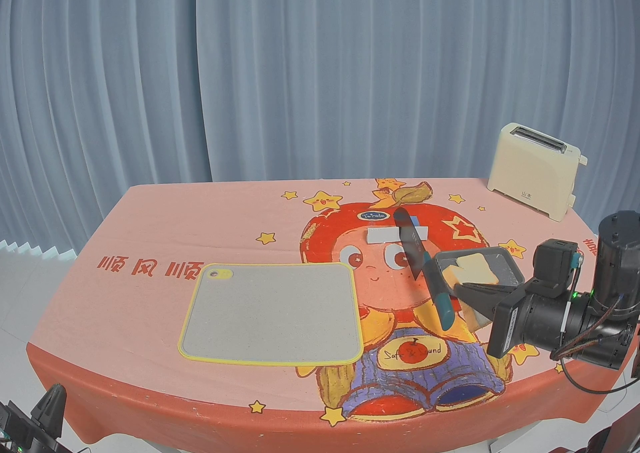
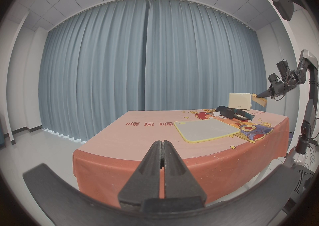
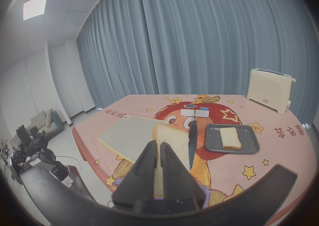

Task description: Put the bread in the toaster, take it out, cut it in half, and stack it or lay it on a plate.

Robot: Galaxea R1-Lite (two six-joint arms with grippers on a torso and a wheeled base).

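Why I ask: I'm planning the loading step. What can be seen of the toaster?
The toaster is a cream box, plastic by the look, with a long dark slot along its top and a lever knob at one end. It stands upright on the pink tablecloth at the table's far right corner. No bread sticks out of the slot. Only the cloth touches it; the tray and the right gripper holding a slice are apart from it.

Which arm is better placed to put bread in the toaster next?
Right. The right gripper holds a bread slice, and the toaster stands on the table's right side. The left gripper hangs shut and empty beyond the near left edge.
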